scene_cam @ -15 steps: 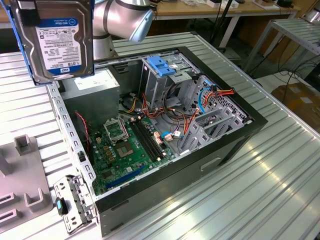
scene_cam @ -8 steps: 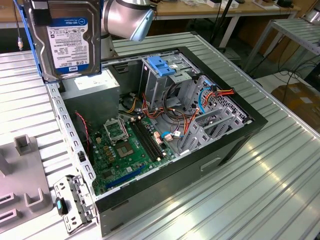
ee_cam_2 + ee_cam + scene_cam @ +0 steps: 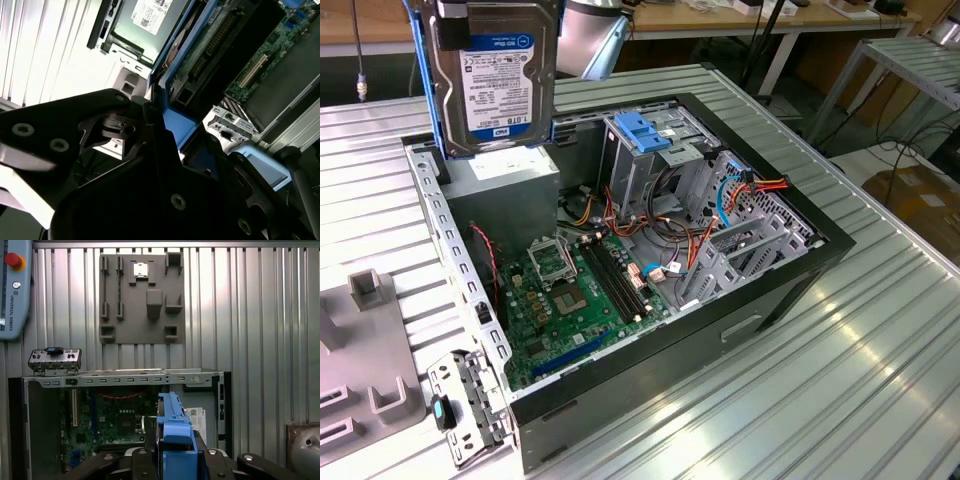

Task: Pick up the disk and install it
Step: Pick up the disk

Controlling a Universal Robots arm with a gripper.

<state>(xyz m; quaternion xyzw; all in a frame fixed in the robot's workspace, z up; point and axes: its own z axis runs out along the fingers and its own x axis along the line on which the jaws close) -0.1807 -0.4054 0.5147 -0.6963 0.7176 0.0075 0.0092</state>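
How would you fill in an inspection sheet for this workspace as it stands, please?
Surface: ribbed metal table bearing an open PC case.
Job's things: disk upright, held in the air above the case, over the power supply; not installed.
Clutter: grey fixture plate; metal bracket by the case's corner.
Claw: claw shut on the disk's blue carrier.
Cables: red, orange and blue wires inside the case, beside the drive cage.
Surroundings: pendant at the table's edge; benches behind.
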